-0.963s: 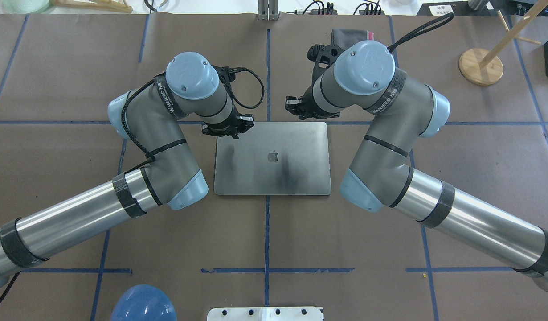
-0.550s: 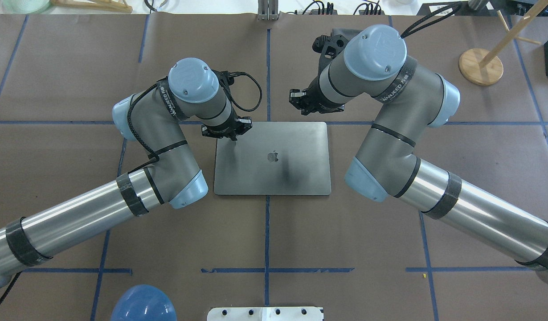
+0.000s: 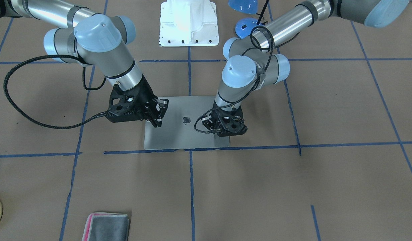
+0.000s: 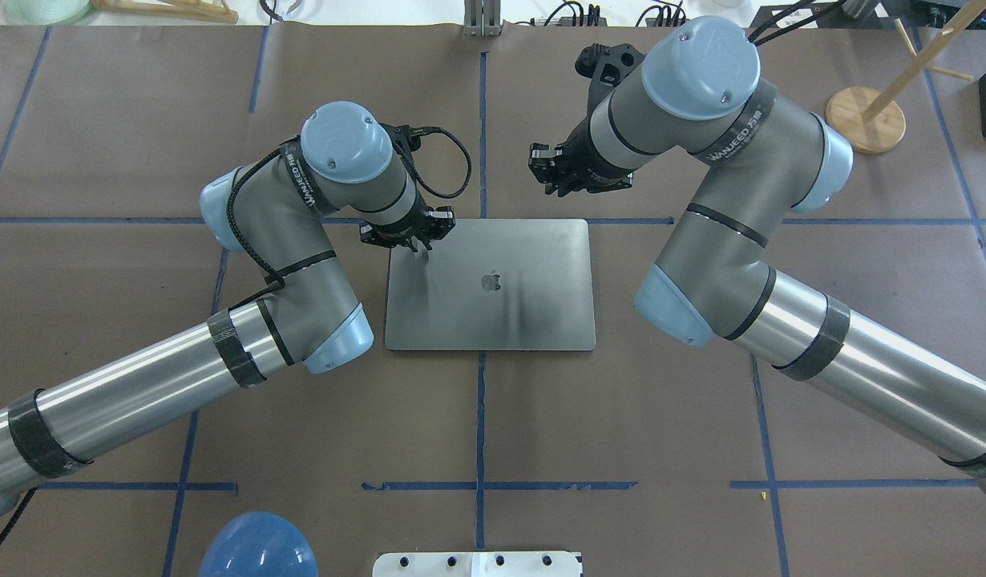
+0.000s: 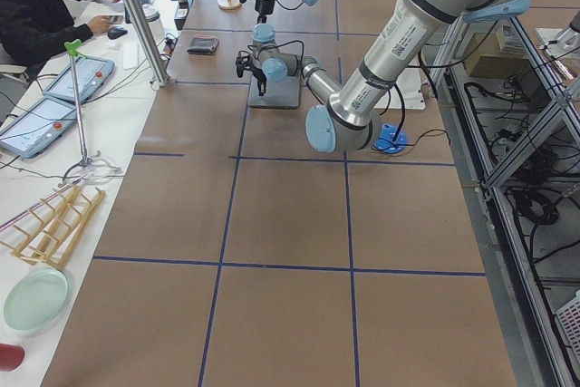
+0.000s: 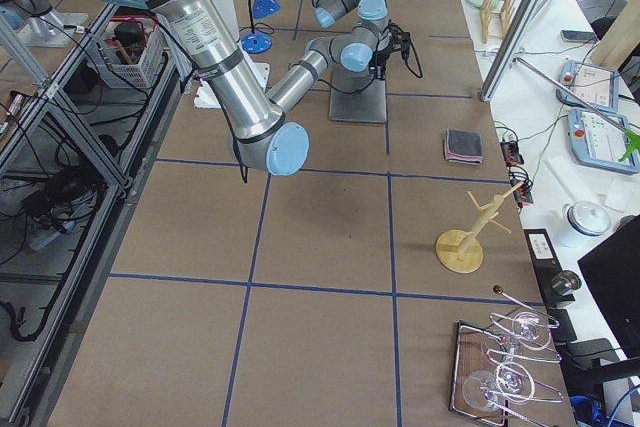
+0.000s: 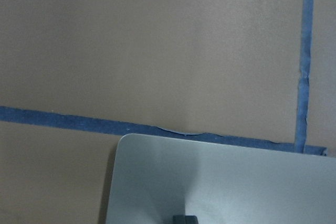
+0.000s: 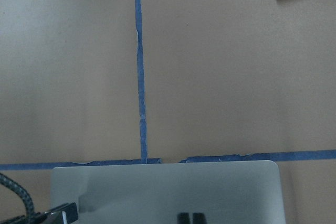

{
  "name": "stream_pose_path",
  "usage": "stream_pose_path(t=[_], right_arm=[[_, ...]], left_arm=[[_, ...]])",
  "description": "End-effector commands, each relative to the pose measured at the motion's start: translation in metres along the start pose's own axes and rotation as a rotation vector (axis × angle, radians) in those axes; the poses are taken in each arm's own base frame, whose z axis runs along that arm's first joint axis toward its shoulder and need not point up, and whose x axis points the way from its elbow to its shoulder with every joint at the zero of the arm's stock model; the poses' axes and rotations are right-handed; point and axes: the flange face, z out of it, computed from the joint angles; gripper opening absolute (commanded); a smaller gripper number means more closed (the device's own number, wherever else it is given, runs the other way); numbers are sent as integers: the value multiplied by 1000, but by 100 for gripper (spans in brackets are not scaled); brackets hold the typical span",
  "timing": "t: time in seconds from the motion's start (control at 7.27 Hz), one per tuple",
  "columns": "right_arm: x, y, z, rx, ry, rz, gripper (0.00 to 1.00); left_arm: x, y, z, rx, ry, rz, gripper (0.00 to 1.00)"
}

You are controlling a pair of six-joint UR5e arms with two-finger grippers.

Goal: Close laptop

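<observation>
The laptop [image 4: 490, 304] lies shut and flat on the brown table, apple logo up; it also shows in the front view [image 3: 179, 135]. My left gripper [image 4: 419, 243] is shut, its tips at or just above the lid's far left corner. The left wrist view shows that corner [image 7: 236, 182] and dark fingertips [image 7: 185, 219] together over it. My right gripper [image 4: 552, 186] is shut and empty, raised above the table just beyond the lid's far edge; in the front view it [image 3: 158, 122] hangs over the lid's corner. The right wrist view shows the lid's far edge [image 8: 157, 192].
A folded grey-and-pink cloth [image 3: 105, 226] lies far beyond the laptop, near the operators' side. A wooden stand [image 4: 864, 119] is at the far right. A blue lamp [image 4: 256, 549] and a white base plate [image 4: 477, 563] sit at the near edge.
My right arm has risen a little, its gripper still just beyond the laptop's far edge. My left gripper has stayed at the far left corner. The lid stays flat.
</observation>
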Motion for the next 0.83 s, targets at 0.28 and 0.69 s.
stream_pose_path(t=[0.28,0.69], right_arm=[[108,-9,-89,-40,76,-18,100],[255,9,-182,-104,284,-274,100]], left_arm=[[-88,-40,-129,-64,-25,-51,100],[-180,-44,-204,-41,-143,-9,100]])
